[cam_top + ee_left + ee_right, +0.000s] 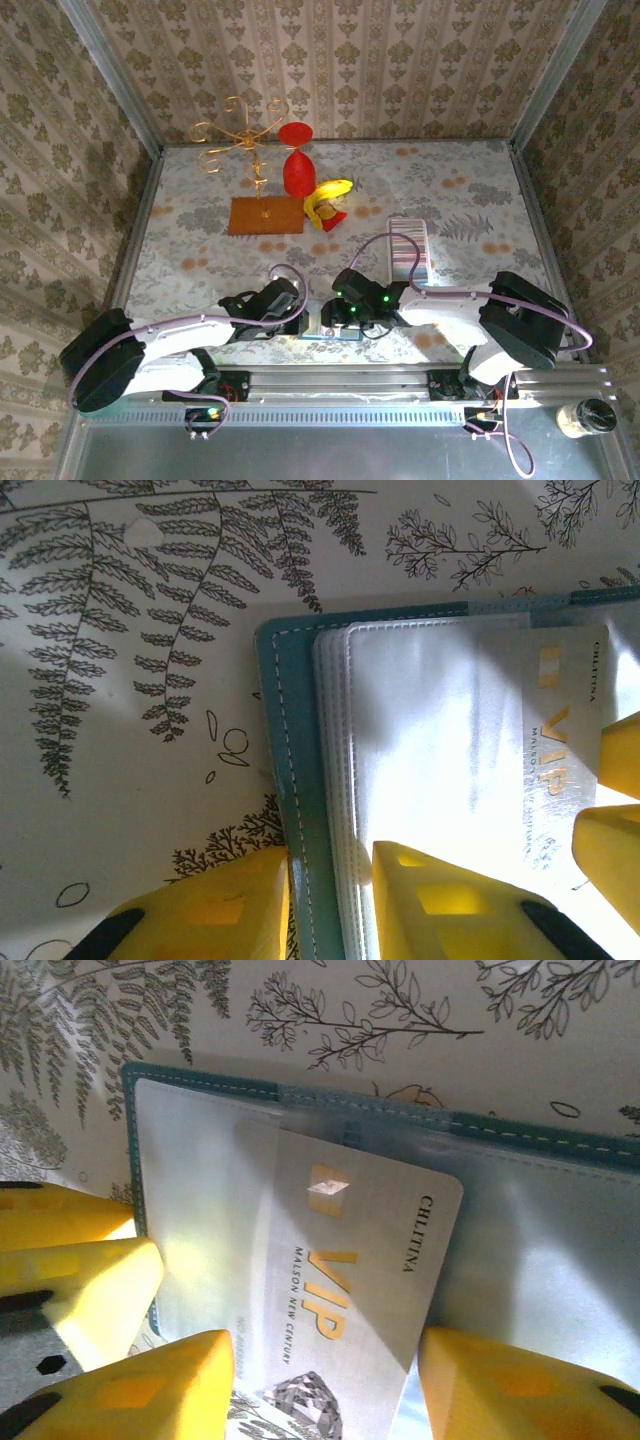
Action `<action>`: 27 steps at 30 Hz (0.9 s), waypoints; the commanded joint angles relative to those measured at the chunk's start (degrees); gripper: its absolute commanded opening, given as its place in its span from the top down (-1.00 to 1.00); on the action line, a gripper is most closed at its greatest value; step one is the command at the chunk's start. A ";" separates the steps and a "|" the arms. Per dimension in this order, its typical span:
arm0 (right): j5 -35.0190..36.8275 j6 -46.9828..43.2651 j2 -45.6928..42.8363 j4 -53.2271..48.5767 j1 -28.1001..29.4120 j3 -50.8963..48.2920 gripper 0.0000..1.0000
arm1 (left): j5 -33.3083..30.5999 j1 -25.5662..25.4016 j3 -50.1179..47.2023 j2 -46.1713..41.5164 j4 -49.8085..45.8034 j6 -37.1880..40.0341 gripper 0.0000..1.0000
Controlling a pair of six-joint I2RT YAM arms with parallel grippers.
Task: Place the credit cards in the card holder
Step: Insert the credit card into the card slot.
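Observation:
A silvery credit card (pixel 350 1260) printed "VIP" lies tilted on the card holder (pixel 400 1110), a teal-edged wallet with stacked clear sleeves. The card's upper left corner looks tucked under a clear sleeve. My right gripper (pixel 325 1360) stands open, a yellow finger on each side of the card's lower end. My left gripper (pixel 328 865) is shut on the card holder's (pixel 290 740) stitched teal edge and sleeves, with the card (pixel 500 740) to its right. From above, both grippers (pixel 295 305) (pixel 345 300) meet over the holder (pixel 335 327) at the table's near edge.
A striped, white-edged rectangular box (pixel 408 248) lies behind the right arm. Farther back stand a gold wire stand on a brown base (pixel 262 213), a red hourglass vase (pixel 296 160) and a banana (pixel 330 195). Patterned walls close three sides.

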 commanded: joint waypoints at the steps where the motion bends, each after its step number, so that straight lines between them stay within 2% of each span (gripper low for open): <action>1: 0.50 -0.67 0.83 -1.84 0.50 1.58 0.09 | 0.27 -0.43 -0.09 1.32 -3.16 -0.47 0.46; 5: -0.28 -0.85 3.04 -0.68 1.12 3.98 0.21 | 0.32 -0.50 -0.15 1.34 -2.90 -0.56 0.46; 10: -1.56 -0.55 6.13 0.25 2.12 6.63 0.26 | 0.36 -0.50 -0.41 1.09 -2.83 -0.91 0.47; 14: -1.17 -0.47 6.48 0.36 2.71 7.53 0.20 | -0.05 -0.43 -0.94 0.38 -2.82 -1.35 0.47; 19: 2.01 -0.44 3.97 -3.15 2.71 6.60 0.21 | -0.83 -0.46 -1.27 -1.11 -3.69 -1.48 0.45; 22: 2.71 0.09 2.83 -2.60 2.71 5.32 0.39 | -1.03 -0.38 -1.47 -2.14 -4.21 -1.86 0.41; 27: 1.97 0.38 4.13 -1.90 2.79 5.29 0.58 | -1.40 -0.34 -1.82 -4.05 -4.74 -2.40 0.30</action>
